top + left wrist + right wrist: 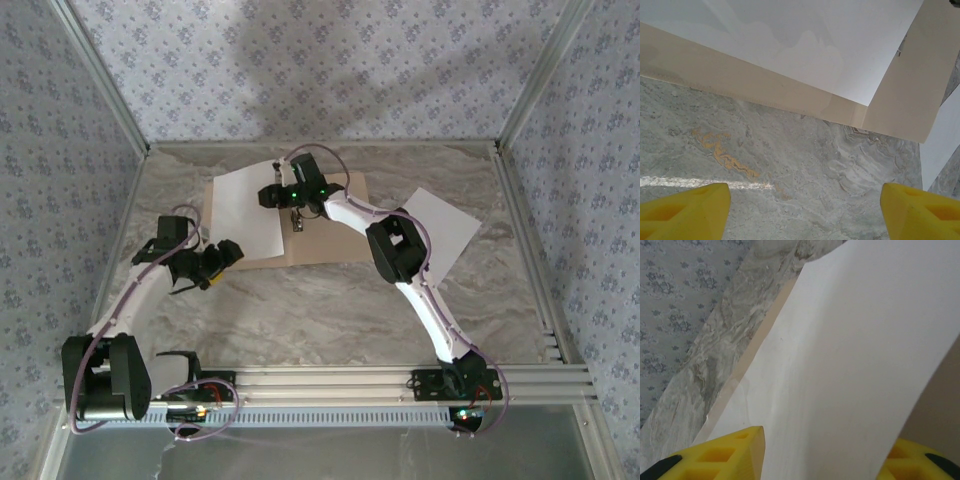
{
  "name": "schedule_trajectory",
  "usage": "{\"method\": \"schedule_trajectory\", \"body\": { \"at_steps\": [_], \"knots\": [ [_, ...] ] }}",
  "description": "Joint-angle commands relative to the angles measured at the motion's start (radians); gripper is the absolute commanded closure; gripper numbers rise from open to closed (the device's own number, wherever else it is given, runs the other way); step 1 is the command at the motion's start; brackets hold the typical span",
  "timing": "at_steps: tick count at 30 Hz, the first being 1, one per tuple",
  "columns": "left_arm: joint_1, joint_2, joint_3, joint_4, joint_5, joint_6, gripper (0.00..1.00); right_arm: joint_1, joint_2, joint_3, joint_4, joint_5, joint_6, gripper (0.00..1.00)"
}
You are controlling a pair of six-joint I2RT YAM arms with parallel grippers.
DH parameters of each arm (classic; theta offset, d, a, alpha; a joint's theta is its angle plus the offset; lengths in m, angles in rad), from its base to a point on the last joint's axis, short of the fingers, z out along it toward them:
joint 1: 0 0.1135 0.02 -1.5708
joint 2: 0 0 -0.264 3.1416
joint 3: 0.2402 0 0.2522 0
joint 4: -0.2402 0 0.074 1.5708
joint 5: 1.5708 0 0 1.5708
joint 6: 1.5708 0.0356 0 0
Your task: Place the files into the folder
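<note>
The tan folder lies open on the marble table. One white file rests on its left leaf. My right gripper hovers over that sheet's right edge. In the right wrist view its yellow fingers stand apart, and the sheet runs between and under them, with a strip of folder beside it. The other file lies on the table to the right of the folder. My left gripper is open over bare marble just in front of the folder's near edge, nothing between its fingers.
A small metal clip sits near the folder's centre crease. Aluminium rails and patterned walls enclose the table on three sides. Bare marble stretches between the folder and the arm bases.
</note>
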Motion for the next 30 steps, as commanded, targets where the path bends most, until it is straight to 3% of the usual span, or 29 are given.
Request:
{"method": "schedule_trajectory", "body": {
  "at_steps": [1,10,16,30],
  "knots": [
    [0.007,0.009,-0.004,0.003,0.005,0.022,0.21,-0.006,0.042,0.04,-0.02,0.019,0.019,0.54],
    [0.007,0.011,-0.003,0.0,0.0,0.02,0.21,-0.007,0.065,0.074,-0.012,0.042,0.009,0.66],
    [0.007,0.014,-0.001,-0.005,-0.003,0.022,0.22,-0.007,0.079,0.12,-0.062,0.085,-0.003,0.8],
    [0.007,0.027,0.006,-0.007,0.0,0.021,0.21,0.019,0.085,0.16,-0.125,0.13,-0.041,0.92]
  ]
}}
